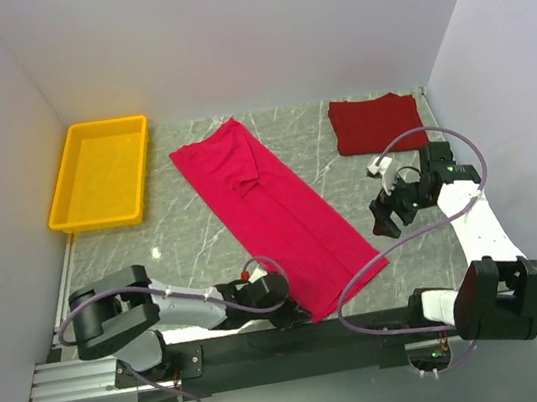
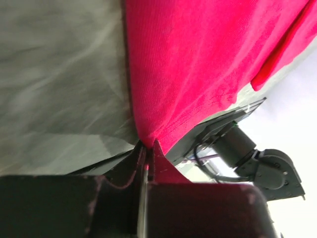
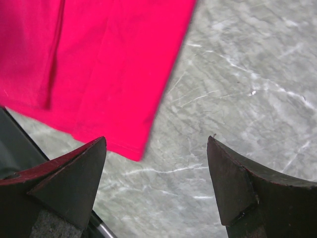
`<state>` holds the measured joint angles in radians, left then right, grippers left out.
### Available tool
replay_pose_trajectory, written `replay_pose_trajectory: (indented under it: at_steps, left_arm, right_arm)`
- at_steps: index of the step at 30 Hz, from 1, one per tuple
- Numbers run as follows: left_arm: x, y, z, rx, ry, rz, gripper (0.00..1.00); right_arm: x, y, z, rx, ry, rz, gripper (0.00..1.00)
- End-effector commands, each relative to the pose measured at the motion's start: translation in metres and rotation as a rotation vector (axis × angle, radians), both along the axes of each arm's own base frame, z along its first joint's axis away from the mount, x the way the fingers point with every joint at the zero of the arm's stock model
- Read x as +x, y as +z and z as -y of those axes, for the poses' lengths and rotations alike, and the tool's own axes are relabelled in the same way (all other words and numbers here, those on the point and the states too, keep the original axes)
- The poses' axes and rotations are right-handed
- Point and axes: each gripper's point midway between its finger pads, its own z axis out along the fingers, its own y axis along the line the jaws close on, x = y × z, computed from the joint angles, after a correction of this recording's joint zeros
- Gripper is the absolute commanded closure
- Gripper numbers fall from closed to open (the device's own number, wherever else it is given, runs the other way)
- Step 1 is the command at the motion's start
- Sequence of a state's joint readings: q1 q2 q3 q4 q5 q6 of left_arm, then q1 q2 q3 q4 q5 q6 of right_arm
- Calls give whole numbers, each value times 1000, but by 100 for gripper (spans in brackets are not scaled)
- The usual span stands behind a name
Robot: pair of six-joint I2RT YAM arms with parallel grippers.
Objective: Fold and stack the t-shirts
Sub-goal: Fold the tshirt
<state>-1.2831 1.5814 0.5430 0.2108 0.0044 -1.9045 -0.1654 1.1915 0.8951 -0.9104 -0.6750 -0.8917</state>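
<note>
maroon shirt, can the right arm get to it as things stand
Probably yes: the right gripper is open and empty, and only bare table lies between it and the maroon shirt.

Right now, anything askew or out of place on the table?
Only the crimson-pink shirt: folded into a long strip, it lies diagonally across the table rather than square to it, its near corner pinched in the left gripper at the front edge. The maroon shirt sits folded at the far right.
</note>
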Motion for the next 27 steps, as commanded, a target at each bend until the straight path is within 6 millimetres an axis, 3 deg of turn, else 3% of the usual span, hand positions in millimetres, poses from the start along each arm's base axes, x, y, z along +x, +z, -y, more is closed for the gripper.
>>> replay_pose_trajectory:
  at_steps: [1,4,5,6,8,9,11,12,16,22,27]
  left_arm:
    - [-13,-13,-28,91,-5,-32,96]
    - [-3,6,-32,90,13,38,71]
    - [5,11,-35,109,21,101,58]
    - [11,35,-29,69,25,145,53]
    - [20,46,-38,112,18,231,40]
    - [24,67,-35,78,21,270,38]
    - [26,77,-42,96,0,316,30]
    - [27,94,-42,63,-1,351,27]
    - [18,109,-49,58,-106,430,27]
    - [-8,93,-53,196,-385,554,28]
    - [4,117,-45,318,-520,877,26]
  right_arm:
    - [-15,-3,-7,-22,176,34,12]
    - [-31,-8,-6,-74,337,71,11]
    - [-35,-11,-5,-88,382,83,11]
    - [-38,-13,-4,-105,430,100,11]
    - [-49,-21,-1,-156,591,157,10]
    - [-52,-23,-1,-173,643,179,10]
    - [-55,-28,1,-216,771,243,10]
    - [-61,-32,0,-216,815,249,10]
    - [-74,-34,-10,-208,998,318,10]
    - [-89,-51,-21,-212,1092,304,12]
    - [-96,-60,-25,-170,1083,257,14]
